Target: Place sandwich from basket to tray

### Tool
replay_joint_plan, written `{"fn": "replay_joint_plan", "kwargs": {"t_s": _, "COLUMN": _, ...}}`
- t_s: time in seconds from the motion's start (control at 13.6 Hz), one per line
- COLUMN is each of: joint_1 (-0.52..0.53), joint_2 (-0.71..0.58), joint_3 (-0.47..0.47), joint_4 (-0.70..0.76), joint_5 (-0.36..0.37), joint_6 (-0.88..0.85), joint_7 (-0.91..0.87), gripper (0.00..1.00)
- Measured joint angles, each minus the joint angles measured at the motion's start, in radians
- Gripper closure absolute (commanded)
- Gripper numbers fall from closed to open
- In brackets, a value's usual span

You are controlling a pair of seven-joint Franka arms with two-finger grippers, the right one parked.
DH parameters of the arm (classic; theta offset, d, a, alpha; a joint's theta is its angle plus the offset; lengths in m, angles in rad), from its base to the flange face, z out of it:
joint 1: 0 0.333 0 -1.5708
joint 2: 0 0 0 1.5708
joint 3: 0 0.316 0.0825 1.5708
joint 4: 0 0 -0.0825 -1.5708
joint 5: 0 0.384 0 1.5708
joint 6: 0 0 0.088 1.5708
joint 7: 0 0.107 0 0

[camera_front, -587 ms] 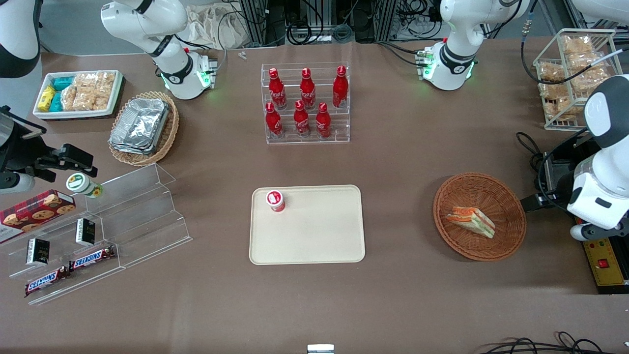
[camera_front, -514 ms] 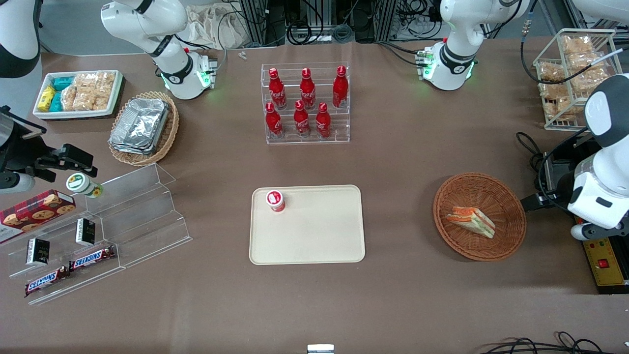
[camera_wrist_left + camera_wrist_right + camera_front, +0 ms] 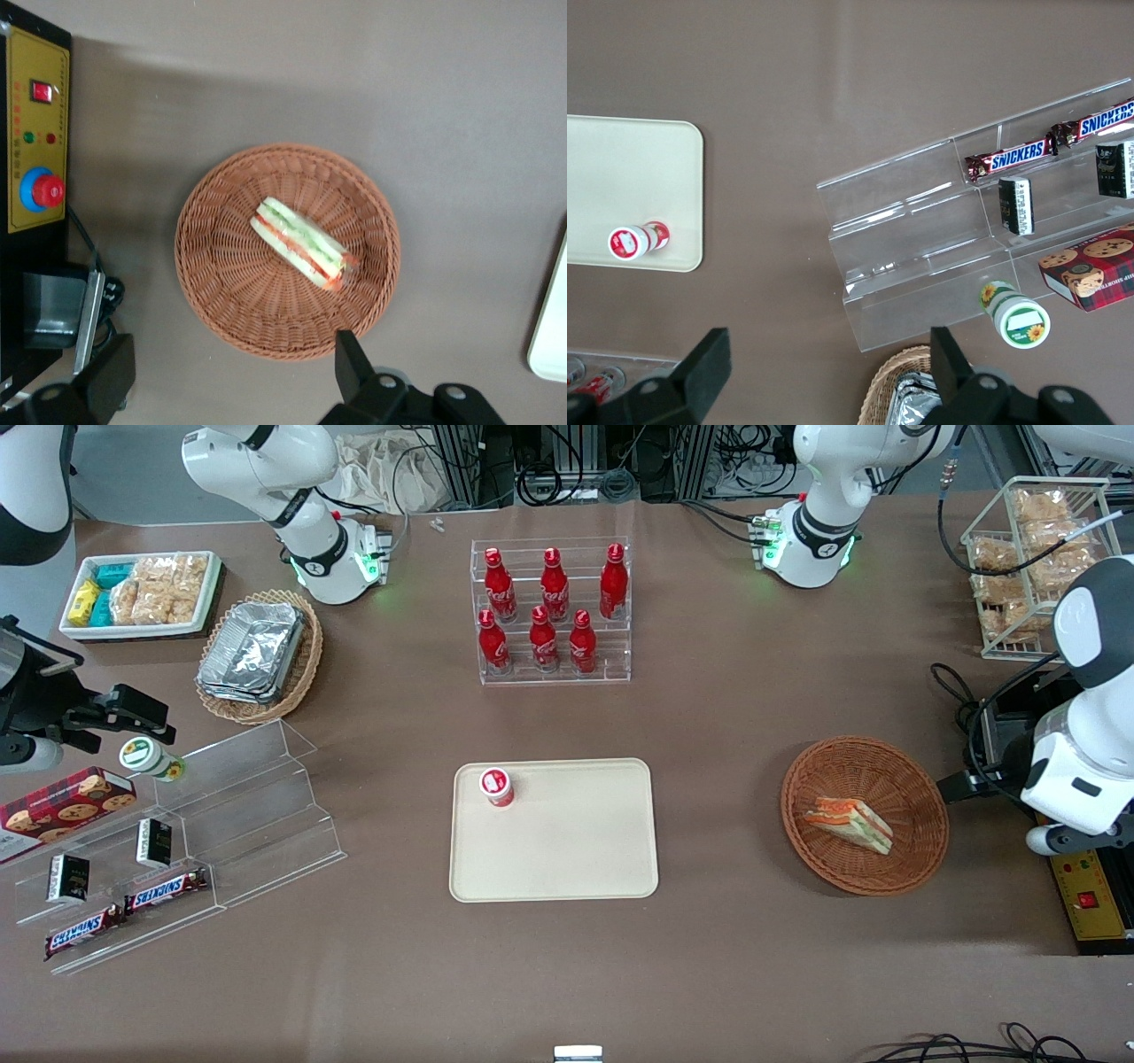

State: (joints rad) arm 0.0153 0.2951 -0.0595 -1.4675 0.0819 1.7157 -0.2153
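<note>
Pincer (image 3: 235,376) of the working left arm, fingers spread wide and empty, hangs high above the table (image 3: 735,691) with the round reddish-brown woven wicker basket (image 3: 208,274) directly beneath its wrist camera; one dark fingertip (image 3: 347,350) overlaps the basket's rim in that view. Compared with half a second earlier, the arm's white forearm has shifted only slightly near the working arm's end of the table, and the goods have not moved: the approach is judged barely begun. Inside the basket (image 3: 921,841) lies the small triangular white-bread sandwich (image 3: 848,823) with orange-red and green layers, flat on the weave, untouched. Well apart, toward the table's middle, sits the flat cream rectangular plastic tray (image 3: 576,850) with rounded corners, bearing one small red-and-white lidded cup (image 3: 497,786) near a corner; most of its surface remains free for the sandwich. Descent into the basket and closure on the wedge are yet to come.
</note>
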Motion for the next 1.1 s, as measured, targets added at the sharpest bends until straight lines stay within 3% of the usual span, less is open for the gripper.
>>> {"fn": "replay_joint_plan", "kwargs": {"t_s": 0.37, "joint_1": -0.002, "joint_2": 0.005, "joint_3": 0.0, "joint_4": -0.08, "joint_5": -0.024, "joint_6": 0.003, "joint_7": -0.014, "gripper": 0.0}}
{"fn": "replay_joint_plan", "kwargs": {"t_s": 0.81, "joint_1": -0.002, "joint_2": 0.012, "joint_3": 0.0, "joint_4": -0.222, "joint_5": -0.077, "joint_6": 0.171, "joint_7": -0.099, "gripper": 0.0}}
{"fn": "replay_joint_plan", "kwargs": {"t_s": 1.1, "joint_1": -0.002, "joint_2": 0.028, "joint_3": 0.0, "joint_4": -0.299, "joint_5": -0.088, "joint_6": 0.289, "joint_7": -0.257, "gripper": 0.01}}
